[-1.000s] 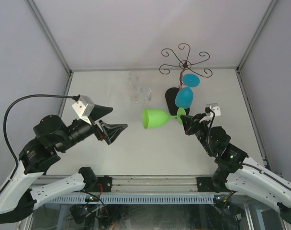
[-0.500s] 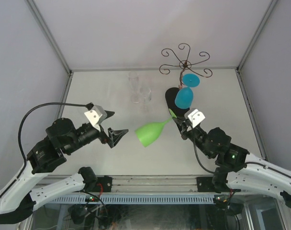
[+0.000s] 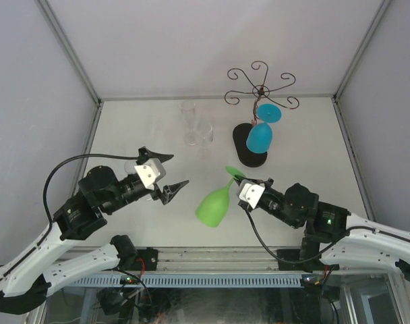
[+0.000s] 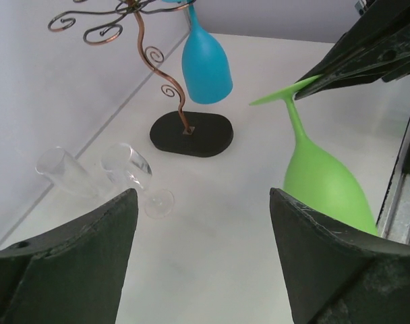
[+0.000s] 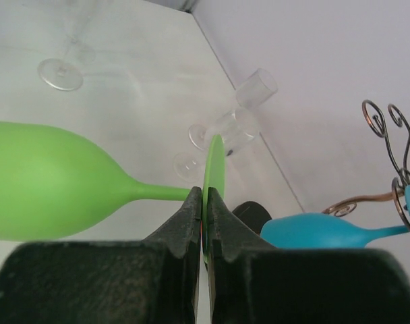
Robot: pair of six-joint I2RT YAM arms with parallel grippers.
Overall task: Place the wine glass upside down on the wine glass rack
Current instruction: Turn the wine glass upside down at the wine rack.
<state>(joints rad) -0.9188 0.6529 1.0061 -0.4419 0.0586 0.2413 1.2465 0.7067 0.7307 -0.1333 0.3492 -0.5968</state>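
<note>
My right gripper (image 5: 205,196) is shut on the flat foot of a green wine glass (image 3: 212,206). The glass hangs tilted above the table, bowl low and to the left, foot up. In the right wrist view the green wine glass (image 5: 50,179) stretches left from the fingers. The wine glass rack (image 3: 261,89) stands at the back right on its black oval base (image 3: 244,154), with a blue glass (image 3: 260,137) hanging upside down from it. My left gripper (image 3: 178,169) is open and empty, just left of the green glass (image 4: 323,179), which lies beyond its right finger and not between the two.
Clear glasses (image 3: 188,111) (image 3: 203,131) stand at the back middle, left of the rack. A third clear glass foot (image 5: 60,73) shows in the right wrist view. White walls and metal frame posts close in the table on three sides.
The right gripper has swung the green glass from lying level to bowl-down and brought it nearer the front. The left gripper has moved right toward the glass, its jaws slightly narrower.
</note>
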